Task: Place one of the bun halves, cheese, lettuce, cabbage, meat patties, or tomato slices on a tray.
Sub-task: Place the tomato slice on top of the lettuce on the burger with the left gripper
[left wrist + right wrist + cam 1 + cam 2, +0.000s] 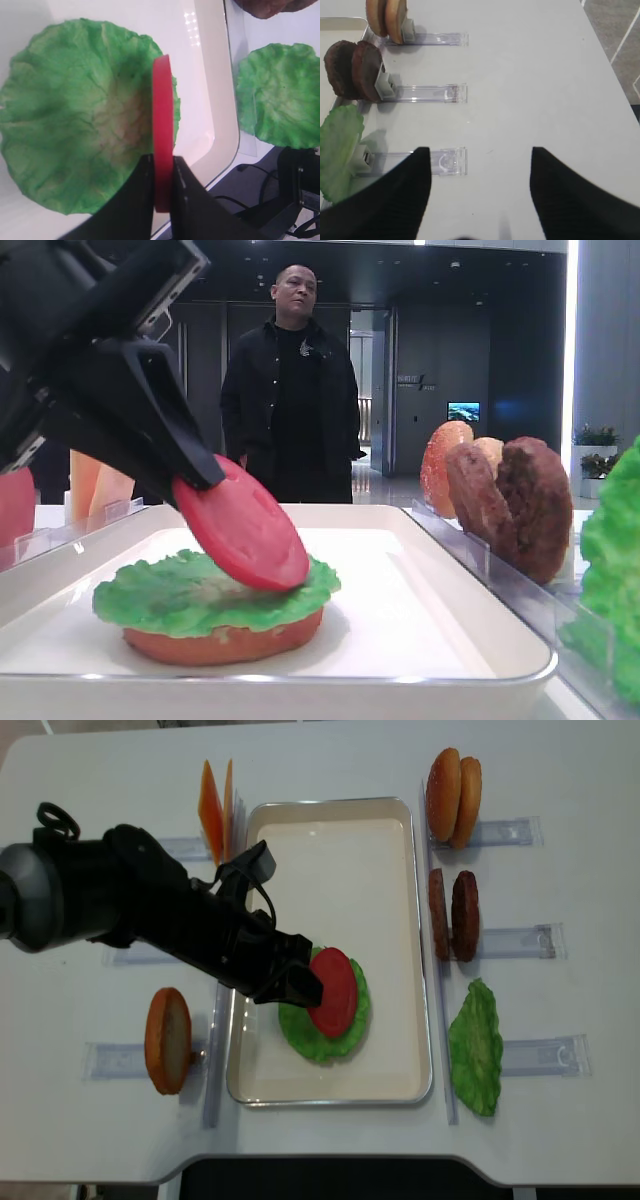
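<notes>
One flat red round toy tomato slice clamped edge-on in the left gripper jaws, tilted on the ruffled green lettuce leaf.
Released tilted, it may roll toward 3 o'clock off the bun half onto the white tray; right gripper jaws apart.

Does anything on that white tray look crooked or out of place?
Only the tomato slice: it stands tilted on edge against the lettuce instead of lying flat, because the left hand grips it. Nothing looks spilled or broken.
</notes>
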